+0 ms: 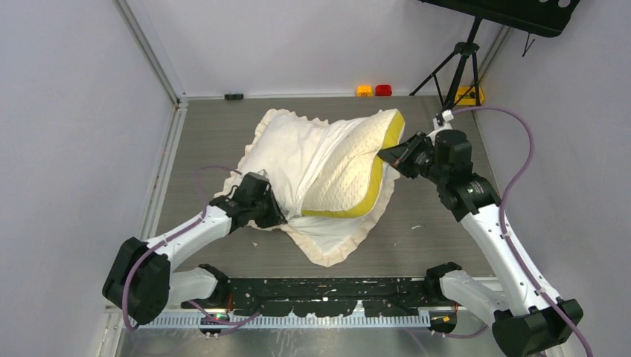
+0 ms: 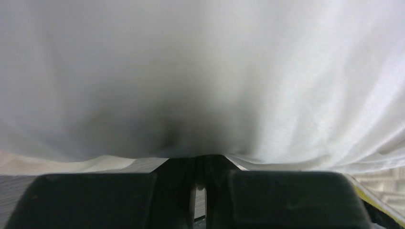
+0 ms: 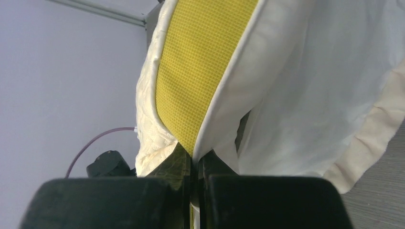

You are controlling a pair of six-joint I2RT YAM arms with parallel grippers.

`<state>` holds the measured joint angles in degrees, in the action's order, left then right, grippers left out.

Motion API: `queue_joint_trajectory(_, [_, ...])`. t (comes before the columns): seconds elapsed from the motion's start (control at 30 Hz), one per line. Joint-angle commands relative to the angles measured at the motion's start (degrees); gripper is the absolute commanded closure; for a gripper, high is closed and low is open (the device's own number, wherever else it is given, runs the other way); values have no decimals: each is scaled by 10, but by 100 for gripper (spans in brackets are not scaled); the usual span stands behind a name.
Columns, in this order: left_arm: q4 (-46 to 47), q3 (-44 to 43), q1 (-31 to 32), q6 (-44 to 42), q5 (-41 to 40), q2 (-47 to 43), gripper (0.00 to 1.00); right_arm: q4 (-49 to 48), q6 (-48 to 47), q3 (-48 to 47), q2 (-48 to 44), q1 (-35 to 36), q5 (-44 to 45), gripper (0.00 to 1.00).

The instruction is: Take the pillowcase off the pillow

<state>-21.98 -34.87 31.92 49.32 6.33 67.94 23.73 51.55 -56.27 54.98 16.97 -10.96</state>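
The pillowcase (image 1: 298, 152) shows its cream-white face, its frill (image 1: 338, 249) lying on the table in front. The pale-yellow dotted pillow (image 1: 350, 182) sticks out of it to the right, its bright yellow side band (image 1: 391, 145) bared. My left gripper (image 1: 279, 216) is shut on the pillowcase's lower edge; white cloth (image 2: 200, 76) fills the left wrist view above the fingers. My right gripper (image 1: 388, 155) is shut on the pillow's right end, pinching the yellow band (image 3: 200, 71) and its white piping. The pillow's right end is lifted off the table.
A grey table (image 1: 446, 230) lies between white walls. An orange and a red object (image 1: 373, 90) sit at the back edge, a small black one (image 1: 234, 96) farther left. A tripod (image 1: 457, 71) stands at the back right. A black rail (image 1: 327, 286) runs along the near edge.
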Motion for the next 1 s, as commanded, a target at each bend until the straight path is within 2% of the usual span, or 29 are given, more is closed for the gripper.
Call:
queue_joint_trajectory(0.0, [-13, 3, -44, -27, -26, 6, 88, -53, 12, -74, -35, -30, -7, 100])
queue_joint_trajectory(0.07, [-23, -14, -43, -47, -11, -11, 80, -54, 8, -72, -19, -29, -41, 100])
queue_joint_trajectory(0.17, [-42, -44, -38, -79, 8, -63, 60, -72, 6, -56, 8, -29, -104, 100])
queue_joint_trajectory(0.33, [-125, -138, 4, -129, -25, -136, 36, -98, 9, -30, 54, -29, -161, 100])
queue_joint_trajectory(0.47, [-169, -227, 60, -173, -43, -131, 25, -112, 6, -15, 72, -20, -178, 100])
queue_joint_trajectory(0.63, [-181, -319, 113, -198, -39, -81, 3, -105, -12, -13, 85, 19, -162, 100])
queue_joint_trajectory(0.7, [-180, -352, 131, -203, -34, -55, 1, -102, -19, -14, 92, 36, -152, 100])
queue_joint_trajectory(0.97, [-187, -452, 177, -230, -19, 35, 0, -92, -30, -18, 97, 95, -132, 100])
